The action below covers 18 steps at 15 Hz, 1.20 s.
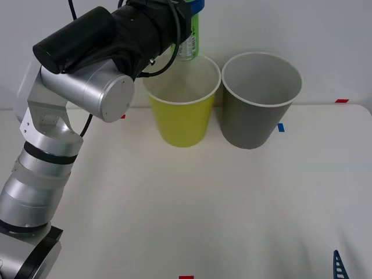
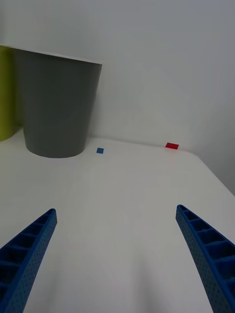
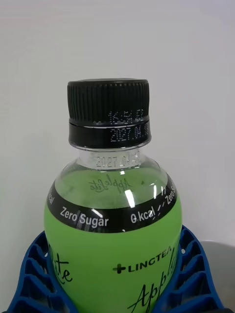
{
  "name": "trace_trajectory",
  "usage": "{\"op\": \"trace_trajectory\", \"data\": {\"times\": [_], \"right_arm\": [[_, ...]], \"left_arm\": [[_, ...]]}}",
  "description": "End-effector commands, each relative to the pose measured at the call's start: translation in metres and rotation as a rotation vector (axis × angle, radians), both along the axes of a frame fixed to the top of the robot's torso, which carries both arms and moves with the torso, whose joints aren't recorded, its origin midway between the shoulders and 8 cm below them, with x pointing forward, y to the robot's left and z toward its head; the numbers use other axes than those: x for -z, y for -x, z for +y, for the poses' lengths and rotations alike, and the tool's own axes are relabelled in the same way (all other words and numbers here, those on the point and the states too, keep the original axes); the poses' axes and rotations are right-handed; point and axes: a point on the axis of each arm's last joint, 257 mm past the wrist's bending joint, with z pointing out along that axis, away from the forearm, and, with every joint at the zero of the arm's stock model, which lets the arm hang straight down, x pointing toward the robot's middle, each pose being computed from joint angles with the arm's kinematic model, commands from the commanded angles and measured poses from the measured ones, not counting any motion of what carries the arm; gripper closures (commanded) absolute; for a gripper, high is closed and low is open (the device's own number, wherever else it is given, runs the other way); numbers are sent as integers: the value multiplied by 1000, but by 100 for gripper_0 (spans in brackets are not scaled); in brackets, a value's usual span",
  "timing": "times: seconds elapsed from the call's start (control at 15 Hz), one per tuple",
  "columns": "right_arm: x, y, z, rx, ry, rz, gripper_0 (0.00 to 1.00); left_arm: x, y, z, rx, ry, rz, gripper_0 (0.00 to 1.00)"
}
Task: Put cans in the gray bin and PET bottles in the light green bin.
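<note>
My left gripper [image 1: 192,7] is raised at the back, above the far rim of the light green bin [image 1: 181,119], and it is shut on the PET bottle [image 1: 189,40], a clear one with a bright green label. In the left wrist view the bottle [image 3: 113,234] stands upright between the blue fingers [image 3: 34,274], its black cap on top. The gray bin [image 1: 256,110] stands just right of the green one; I see it too in the right wrist view [image 2: 56,107]. My right gripper [image 2: 115,254] is open low over the table, well short of the gray bin.
Small blue [image 1: 281,127] and red [image 1: 342,100] tape marks lie on the white table [image 1: 203,203] near the gray bin. A white wall rises right behind the bins. My left arm [image 1: 75,99] reaches up along the left side.
</note>
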Motion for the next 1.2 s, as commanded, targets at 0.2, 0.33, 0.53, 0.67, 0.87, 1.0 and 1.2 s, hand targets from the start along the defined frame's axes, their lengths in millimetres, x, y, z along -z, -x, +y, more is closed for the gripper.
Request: {"op": "trace_trajectory", "data": {"times": [0.2,0.33,0.53,0.67,0.87,1.0,1.2], "right_arm": [[0,0,0,0,0,0,15],[0,0,0,0,0,0,16],[0,0,0,0,0,0,15],[0,0,0,0,0,0,15],[0,0,0,0,0,0,16],[0,0,0,0,0,0,15],[0,0,0,0,0,0,15]], "left_arm": [[9,-10,3,-19,-1,7,100],[11,-15,7,-40,-11,-1,100],[12,-19,10,-48,-7,-5,100],[13,-18,9,-42,2,2,100],[6,-16,8,-30,32,-11,0],[6,-16,9,-30,37,-11,0],[4,-14,7,-18,47,-13,0]]}}
